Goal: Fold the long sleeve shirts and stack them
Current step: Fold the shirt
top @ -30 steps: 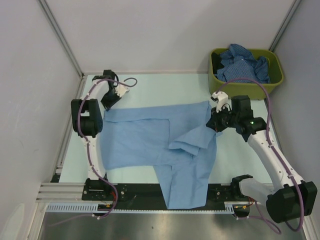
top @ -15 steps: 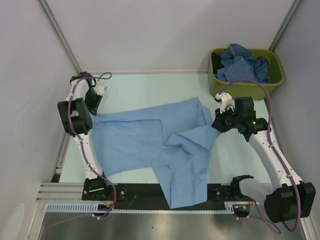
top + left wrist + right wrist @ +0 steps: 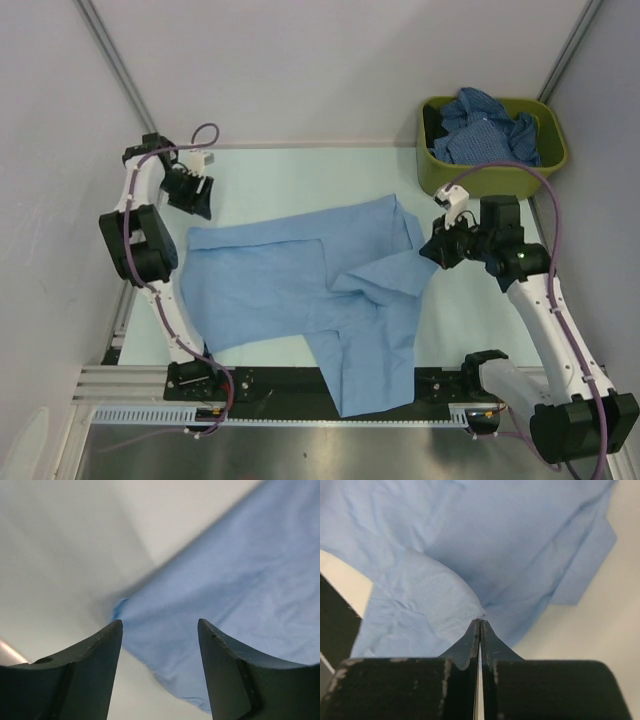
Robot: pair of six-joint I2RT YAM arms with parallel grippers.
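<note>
Top: light blue shirt flat on counter, long axis left-right. Olive-green bin at far right holds darker blue shirts.
Left wrist: left claw apart over a corner of the light blue shirt.
Right wrist: right claw clamped on its fold.

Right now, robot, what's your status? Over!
Left tool open, holding nothing. Right tool shut on edge of light blue shirt. Shirt spread out, not folded yet. Green bin off to the side.

I see white links, black joints and a purple cable on my left arm and right arm. The right shows a green light; the left gripper is dark.
</note>
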